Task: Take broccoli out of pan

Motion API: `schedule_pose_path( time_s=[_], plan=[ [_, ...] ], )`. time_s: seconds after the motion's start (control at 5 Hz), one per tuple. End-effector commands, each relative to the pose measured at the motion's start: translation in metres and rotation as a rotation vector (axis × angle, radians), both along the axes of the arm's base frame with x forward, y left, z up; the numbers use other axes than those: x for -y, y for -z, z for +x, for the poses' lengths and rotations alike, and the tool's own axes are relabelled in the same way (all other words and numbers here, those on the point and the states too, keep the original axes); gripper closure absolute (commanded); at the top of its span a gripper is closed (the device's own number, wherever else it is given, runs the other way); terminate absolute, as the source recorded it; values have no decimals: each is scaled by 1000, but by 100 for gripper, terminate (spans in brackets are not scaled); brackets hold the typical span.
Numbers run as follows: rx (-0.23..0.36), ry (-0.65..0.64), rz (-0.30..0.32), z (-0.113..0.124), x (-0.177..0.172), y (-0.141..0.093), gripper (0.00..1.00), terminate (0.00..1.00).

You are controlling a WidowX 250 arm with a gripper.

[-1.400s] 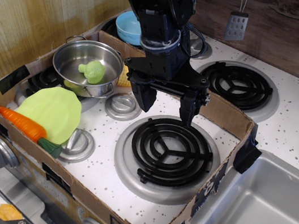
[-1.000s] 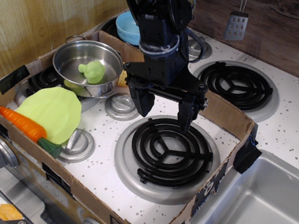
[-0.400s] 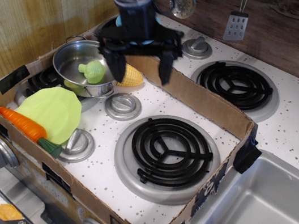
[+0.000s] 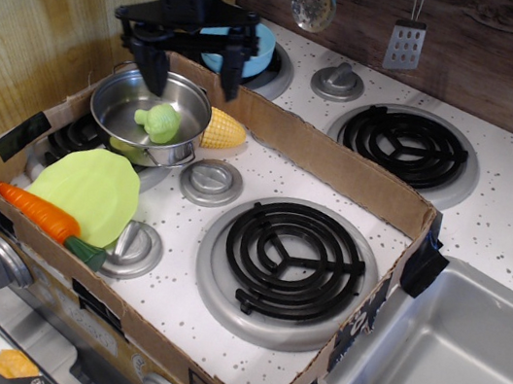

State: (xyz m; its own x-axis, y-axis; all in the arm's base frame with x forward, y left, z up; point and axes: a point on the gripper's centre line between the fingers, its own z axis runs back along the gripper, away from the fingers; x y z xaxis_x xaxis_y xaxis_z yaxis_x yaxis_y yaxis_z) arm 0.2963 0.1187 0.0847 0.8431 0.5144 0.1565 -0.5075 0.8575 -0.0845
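Observation:
The light-green broccoli (image 4: 159, 122) lies inside the shiny steel pan (image 4: 117, 114) at the left of the cardboard tray. My gripper (image 4: 193, 79) hangs above the pan's far rim, a little up and right of the broccoli. Its two black fingers (image 4: 229, 75) point down, spread wide apart, with nothing between them. It does not touch the broccoli or the pan.
A yellow corn cob (image 4: 224, 131) lies against the pan's right side. A lime-green plate (image 4: 94, 191) and an orange carrot (image 4: 39, 211) sit in front of the pan. A light-blue bowl (image 4: 244, 59) stands behind the cardboard wall (image 4: 339, 167). A black coil burner (image 4: 293, 255) fills the tray's right.
My gripper has moved from over the front coil burner up and to the left, and now hangs above the pan. The broccoli and pan have not moved.

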Motion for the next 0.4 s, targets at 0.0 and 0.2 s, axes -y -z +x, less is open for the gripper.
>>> schedule_pose_path(
  time_s=[0.0,0.2],
  plan=[
    [-8,18,72,5,-26,-6,0,0],
    [-23,26,57,1,-31,2,0,0]
  ],
)
